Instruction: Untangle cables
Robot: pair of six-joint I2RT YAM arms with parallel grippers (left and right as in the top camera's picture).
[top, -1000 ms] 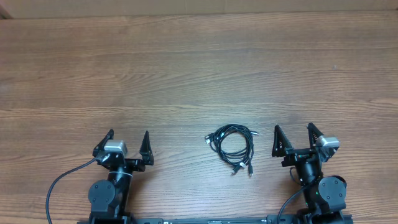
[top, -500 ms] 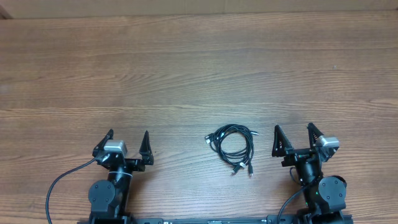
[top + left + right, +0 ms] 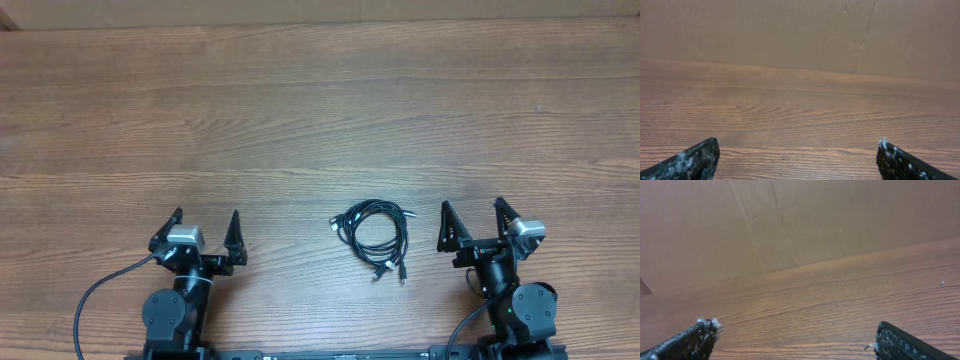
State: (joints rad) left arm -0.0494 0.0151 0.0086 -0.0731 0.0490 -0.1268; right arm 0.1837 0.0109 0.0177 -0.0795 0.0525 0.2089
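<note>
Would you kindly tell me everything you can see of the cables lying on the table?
The cables are thin black cords wound into one loose, roughly round coil of overlapping loops, small plug ends poking out around it. They lie flat on the wooden table, between the left claw and the right claw, nearer the right; only the table touches them.

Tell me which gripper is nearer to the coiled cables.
Right. The right gripper sits open just beside the cables, on their right; the left gripper, also open, is farther off on their left. Neither touches them.
</note>
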